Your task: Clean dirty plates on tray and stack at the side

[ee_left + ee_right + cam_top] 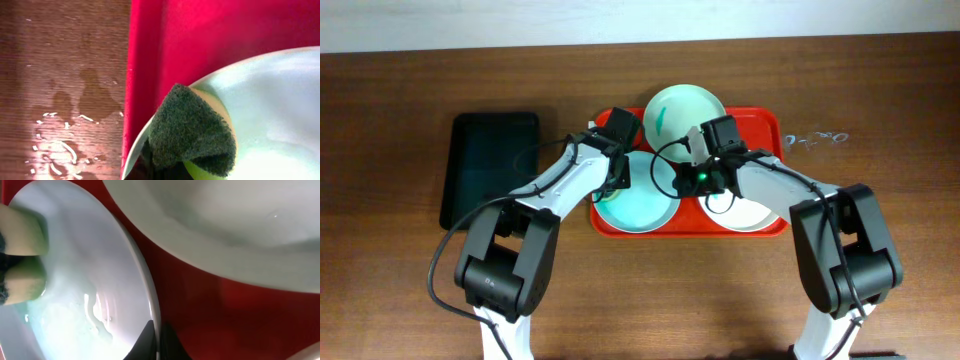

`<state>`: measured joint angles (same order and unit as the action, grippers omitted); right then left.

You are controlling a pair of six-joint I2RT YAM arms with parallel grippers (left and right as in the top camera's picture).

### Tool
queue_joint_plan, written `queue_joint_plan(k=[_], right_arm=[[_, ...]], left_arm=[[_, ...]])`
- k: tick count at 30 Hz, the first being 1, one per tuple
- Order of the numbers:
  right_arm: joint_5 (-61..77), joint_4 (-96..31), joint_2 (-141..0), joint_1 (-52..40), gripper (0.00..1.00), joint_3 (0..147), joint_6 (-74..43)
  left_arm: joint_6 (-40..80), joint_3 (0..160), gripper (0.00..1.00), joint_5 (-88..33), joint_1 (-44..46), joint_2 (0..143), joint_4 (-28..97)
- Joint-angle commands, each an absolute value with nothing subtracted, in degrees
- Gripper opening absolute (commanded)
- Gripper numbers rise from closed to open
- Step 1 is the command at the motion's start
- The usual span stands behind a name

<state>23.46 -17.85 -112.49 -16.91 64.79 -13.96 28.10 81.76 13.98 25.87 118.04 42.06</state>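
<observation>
A large red rectangular plastic tray [772, 120] with a raised rim lies at the centre of the brown wooden tabletop [400, 80]. Three round shallow plates rest on it. The pale mint plate [640, 205] fills the lower left of the tray and the white plate [750, 215] the lower right. The pale plate with a teal smear [685, 112] sits at the upper middle, overlapping the tray's far rim.

The left end effector [612, 183] reaches over the left side of the pale mint plate. It is clenched on a folded sponge [192, 130], dark green scouring pad outward with yellow foam beneath. The sponge touches the plate just inside its rim, close to the tray's wall. The sponge hides most of the fingers in the left wrist view.

The right end effector [157, 341] comes in from the right and grasps the opposite rim of the pale mint plate, one dark finger on each side of the edge. In the right wrist view the plate's inner surface looks wet and glossy, and the sponge shows at the far left. A second pale plate fills the upper right of that view; which one it is cannot be told.

A smaller black rectangular tray [490, 168] lies on the tabletop left of the red tray, apart from it. Water droplets [60, 130] spot the wood beside the red tray.
</observation>
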Motion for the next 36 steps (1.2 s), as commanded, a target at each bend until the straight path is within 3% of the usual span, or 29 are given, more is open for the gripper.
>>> queue_joint_plan(k=[1, 3, 4, 7, 13, 20, 25, 31, 35, 36], right_arm=[[21.82, -19.27, -113.51, -16.38, 0.04, 65.39, -13.69], [21.82, -19.33, -113.51, -16.38, 0.04, 65.54, -13.72], [21.82, -19.62, -113.51, -16.38, 0.04, 65.71, -13.72], [21.82, -19.75, -113.51, -16.38, 0.04, 65.82, -13.72], [21.78, -26.15, -113.49, -16.56, 0.04, 71.2, -11.11], [14.63, -36.18, -112.64, -18.92, 0.04, 79.61, -6.98], [-0.45, -44.58, -110.98, -23.75, 0.04, 87.33, -6.17], [-25.67, -58.72, -110.93, -31.75, 0.04, 102.43, -6.17], [-39.68, -64.12, -110.93, -37.6, 0.04, 107.48, -3.18], [-43.77, -64.12, -110.93, -39.51, 0.04, 107.59, -1.06]], left_arm=[[27.38, 83.11, 0.0, 11.29, 23.24, 113.89, 42.78], [27.35, 82.61, 0.0, -12.99, 23.24, 113.67, 42.28], [26.83, 80.68, 0.0, -16.82, 23.79, 113.67, 42.5], [26.02, 76.53, 0.0, -9.67, 25.21, 113.67, 42.52], [26.09, 73.36, 0.0, 18.9, 25.43, 112.51, 44.23], [26.3, 81.52, 0.0, 11.14, 13.52, 100.92, 43.27], [26.0, 80.18, 0.0, 3.84, 1.58, 101.6, 43.13], [25.89, 78.43, 0.0, 12.97, -3.6, 105.78, 40.47], [25.87, 78.43, 0.0, 12.38, -7.09, 112.09, 35.99], [25.85, 78.43, 0.08, 10.46, -7.62, 113.47, 35.2]])
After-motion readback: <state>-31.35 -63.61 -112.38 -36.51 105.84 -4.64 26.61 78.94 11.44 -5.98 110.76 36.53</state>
